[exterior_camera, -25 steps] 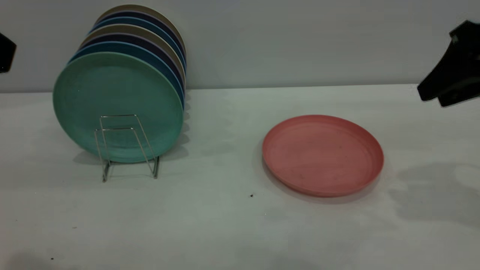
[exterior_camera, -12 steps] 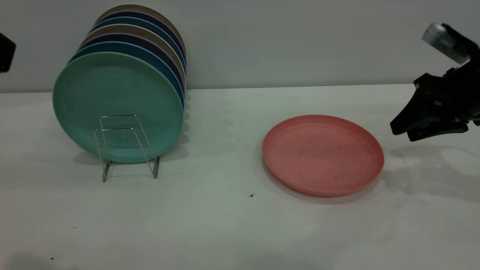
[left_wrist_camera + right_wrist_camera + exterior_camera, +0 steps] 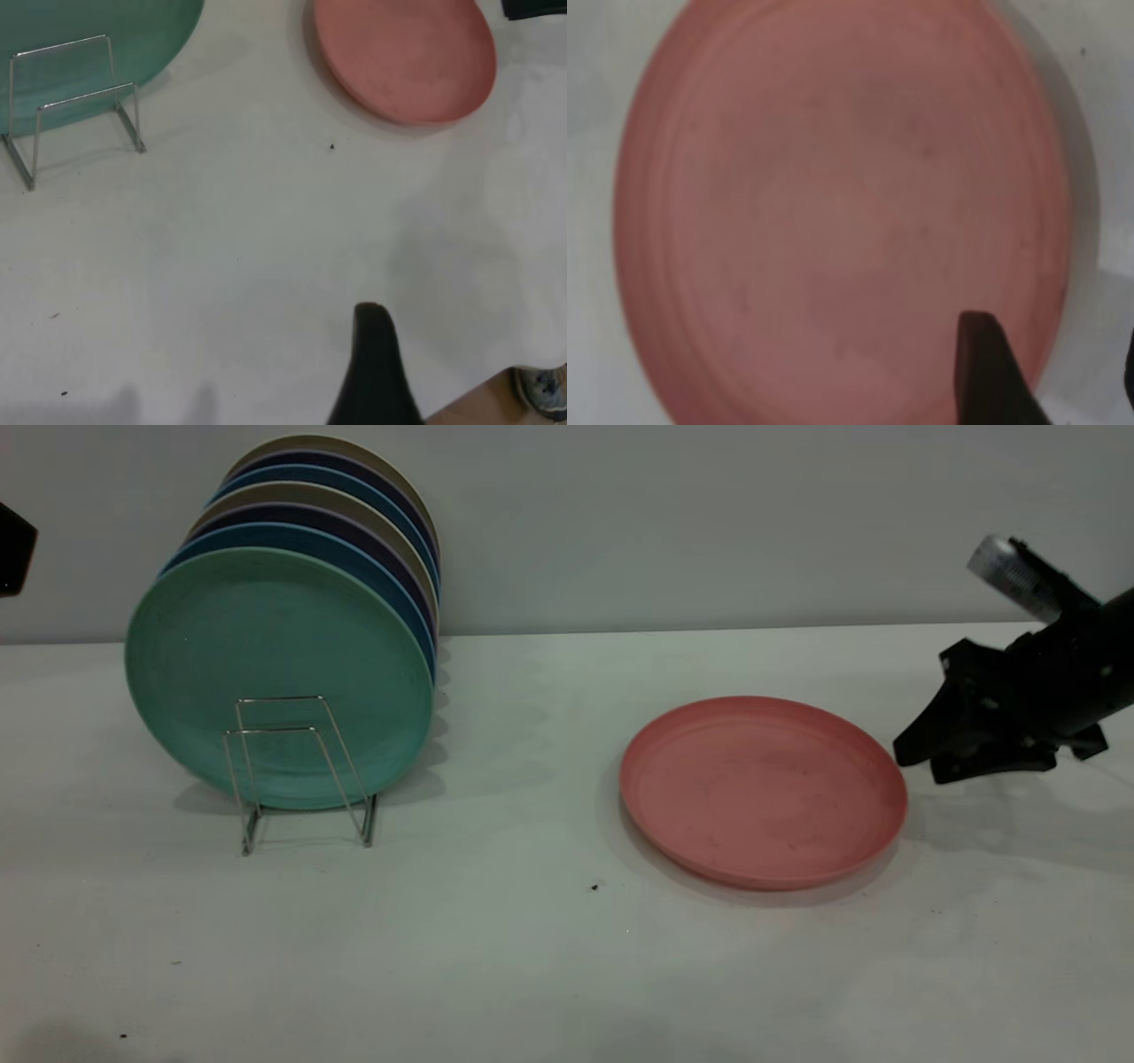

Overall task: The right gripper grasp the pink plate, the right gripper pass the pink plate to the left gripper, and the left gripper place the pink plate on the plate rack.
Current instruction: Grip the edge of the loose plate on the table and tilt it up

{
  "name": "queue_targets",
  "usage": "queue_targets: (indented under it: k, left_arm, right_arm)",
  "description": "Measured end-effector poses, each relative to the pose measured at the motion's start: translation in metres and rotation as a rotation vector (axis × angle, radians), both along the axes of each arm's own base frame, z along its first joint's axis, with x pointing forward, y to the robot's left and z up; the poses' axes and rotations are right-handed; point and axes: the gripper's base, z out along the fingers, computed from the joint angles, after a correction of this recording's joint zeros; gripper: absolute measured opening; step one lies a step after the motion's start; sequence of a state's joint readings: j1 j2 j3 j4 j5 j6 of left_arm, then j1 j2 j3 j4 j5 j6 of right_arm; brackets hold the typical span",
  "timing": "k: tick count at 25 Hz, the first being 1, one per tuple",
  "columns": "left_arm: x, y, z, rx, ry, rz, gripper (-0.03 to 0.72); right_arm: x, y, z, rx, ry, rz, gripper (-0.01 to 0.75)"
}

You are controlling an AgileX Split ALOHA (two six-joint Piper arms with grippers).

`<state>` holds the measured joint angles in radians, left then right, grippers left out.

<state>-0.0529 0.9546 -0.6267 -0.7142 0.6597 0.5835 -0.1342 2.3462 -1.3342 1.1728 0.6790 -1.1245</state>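
Observation:
The pink plate lies flat on the white table, right of centre. It also shows in the left wrist view and fills the right wrist view. My right gripper hovers low just beside the plate's right rim, open and empty. In its wrist view one finger is over the plate's edge and the other is off the rim. The plate rack stands at the left, its front loops empty. My left gripper is parked at the far left, with only one finger showing in its wrist view.
Several plates stand upright in the rack behind the front loops, a green plate foremost. A grey wall runs behind the table. The table's edge and the floor show in the left wrist view.
My right gripper has come down and to the left, from high at the right edge to beside the pink plate's right rim. The plate and left arm have not moved.

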Motion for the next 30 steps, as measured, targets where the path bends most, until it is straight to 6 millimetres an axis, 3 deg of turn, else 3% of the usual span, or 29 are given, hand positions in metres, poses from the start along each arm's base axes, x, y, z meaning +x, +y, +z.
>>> queue_targets:
  k: [8, 19, 22, 27, 30]
  left_arm:
    - [0.0, 0.0, 0.0, 0.001, -0.001, 0.0, 0.58]
    - [0.003, 0.002, 0.001, 0.005, -0.032, 0.025, 0.58]
    - [0.003, 0.002, 0.001, 0.005, -0.032, 0.025, 0.58]
    - [0.003, 0.002, 0.001, 0.005, -0.032, 0.025, 0.58]
    - [0.004, 0.002, 0.002, 0.006, -0.037, 0.029, 0.58]
  right_arm:
    - [0.004, -0.001, -0.028, 0.013, 0.038, -0.048, 0.369]
    - [0.006, 0.022, -0.037, 0.066, 0.035, -0.051, 0.306]
    - [0.007, 0.025, -0.039, 0.072, 0.037, -0.05, 0.251]
    - [0.007, 0.024, -0.041, 0.079, 0.053, -0.075, 0.043]
    - [0.006, 0.025, -0.04, 0.094, 0.064, -0.077, 0.015]
